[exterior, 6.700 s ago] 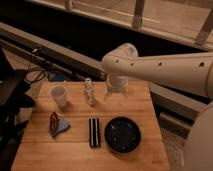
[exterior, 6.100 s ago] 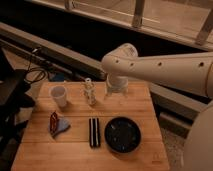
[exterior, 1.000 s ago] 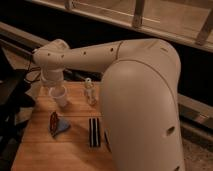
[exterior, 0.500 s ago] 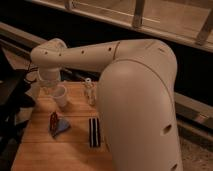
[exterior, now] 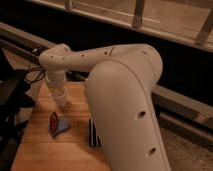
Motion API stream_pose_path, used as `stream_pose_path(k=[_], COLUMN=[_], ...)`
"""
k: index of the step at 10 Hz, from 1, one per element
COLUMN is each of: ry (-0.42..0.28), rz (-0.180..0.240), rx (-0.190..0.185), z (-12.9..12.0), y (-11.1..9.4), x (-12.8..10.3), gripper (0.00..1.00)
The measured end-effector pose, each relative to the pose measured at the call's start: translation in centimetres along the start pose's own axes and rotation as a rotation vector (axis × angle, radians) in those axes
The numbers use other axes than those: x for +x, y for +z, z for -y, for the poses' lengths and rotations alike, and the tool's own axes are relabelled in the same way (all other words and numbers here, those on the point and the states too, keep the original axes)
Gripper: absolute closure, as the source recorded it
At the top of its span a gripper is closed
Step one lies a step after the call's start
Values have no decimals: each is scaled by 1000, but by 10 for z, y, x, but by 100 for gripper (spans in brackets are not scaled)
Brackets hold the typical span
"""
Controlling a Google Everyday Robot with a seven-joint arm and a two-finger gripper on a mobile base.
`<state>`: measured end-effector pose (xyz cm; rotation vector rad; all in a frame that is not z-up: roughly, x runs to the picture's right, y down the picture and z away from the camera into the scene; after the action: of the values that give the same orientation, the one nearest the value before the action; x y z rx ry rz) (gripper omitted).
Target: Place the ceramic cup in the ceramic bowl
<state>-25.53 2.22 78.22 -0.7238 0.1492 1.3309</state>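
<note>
Over the last second the end effector (exterior: 59,88) has come down onto the cup (exterior: 62,99), which stands unmoved on the table (exterior: 40,142) at centre left; by judgement, the lift is not begun. Whether the end effector is apart or clamped on the cup cannot be told. The bowl is hidden behind the arm.

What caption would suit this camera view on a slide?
Robot arm reaches across the wooden table, gripper at the white cup; the bowl is hidden behind the arm.
</note>
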Motion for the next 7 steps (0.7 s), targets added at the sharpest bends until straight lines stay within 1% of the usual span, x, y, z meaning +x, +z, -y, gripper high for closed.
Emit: stream_pose_path(k=[1,3,4,5,6,7], ry=[22,57,66,69,69,68], rz=[-12,-25,-24,-12,-8,7], rx=[6,17,26,33,45,55], z=[13,34,42,46,49,51], y=[16,33,34,34,33,27], x=[-8,-25,-33,-43,-49,-55], gripper=[40,23,20,20,20,20])
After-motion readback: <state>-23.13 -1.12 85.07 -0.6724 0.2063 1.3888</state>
